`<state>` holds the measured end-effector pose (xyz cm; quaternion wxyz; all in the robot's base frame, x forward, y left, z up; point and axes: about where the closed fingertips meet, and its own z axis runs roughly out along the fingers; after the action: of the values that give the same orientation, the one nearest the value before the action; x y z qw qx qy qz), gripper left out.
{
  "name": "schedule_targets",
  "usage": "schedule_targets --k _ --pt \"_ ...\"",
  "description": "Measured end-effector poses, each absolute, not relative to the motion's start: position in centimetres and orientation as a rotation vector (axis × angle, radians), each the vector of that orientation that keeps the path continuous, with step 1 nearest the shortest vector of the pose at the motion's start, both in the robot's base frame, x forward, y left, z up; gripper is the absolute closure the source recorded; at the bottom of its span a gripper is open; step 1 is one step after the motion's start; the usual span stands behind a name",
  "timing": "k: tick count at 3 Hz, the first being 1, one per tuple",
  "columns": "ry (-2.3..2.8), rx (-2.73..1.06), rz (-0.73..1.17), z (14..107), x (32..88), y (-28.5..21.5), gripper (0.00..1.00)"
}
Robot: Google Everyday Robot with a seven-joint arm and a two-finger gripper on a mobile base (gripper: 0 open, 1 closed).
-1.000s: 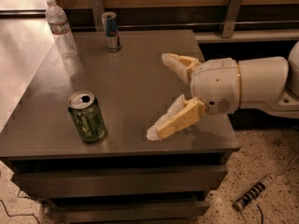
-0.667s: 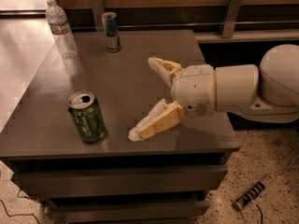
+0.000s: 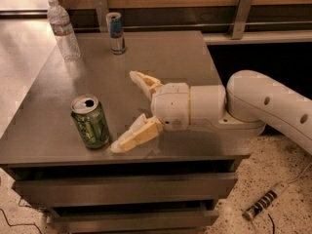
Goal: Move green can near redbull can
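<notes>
Grey surface (image 3: 185, 57) with drawers (image 3: 126, 189) beneath stood on a speckled floor (image 3: 275, 160), seen from above. Green can (image 3: 91, 122) stood upright near the front left edge, its silver top showing an open tab hole. White arm (image 3: 263, 106) reached in from the right, low over the surface, ending in the tool (image 3: 123, 111), whose two pale fingers (image 3: 139, 134) were spread wide and held nothing. The nearer fingertip lay just beside the can's base on its right; the farther finger pointed toward the back. Redbull can (image 3: 115, 33) stood upright near the back edge, well apart from the green can, with a clear bottle (image 3: 63, 29) to its left.
</notes>
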<state>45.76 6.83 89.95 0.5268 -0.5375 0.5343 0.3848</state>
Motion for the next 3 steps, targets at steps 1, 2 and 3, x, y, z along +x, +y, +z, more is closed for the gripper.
schedule_targets --k 1,2,3 --pt "1.271 -1.296 0.956 88.5 45.9 8.9 0.0" --pt "1.264 -1.311 0.997 87.6 45.8 10.8 0.0" --pt "1.243 -1.328 1.043 87.1 45.5 12.7 0.0"
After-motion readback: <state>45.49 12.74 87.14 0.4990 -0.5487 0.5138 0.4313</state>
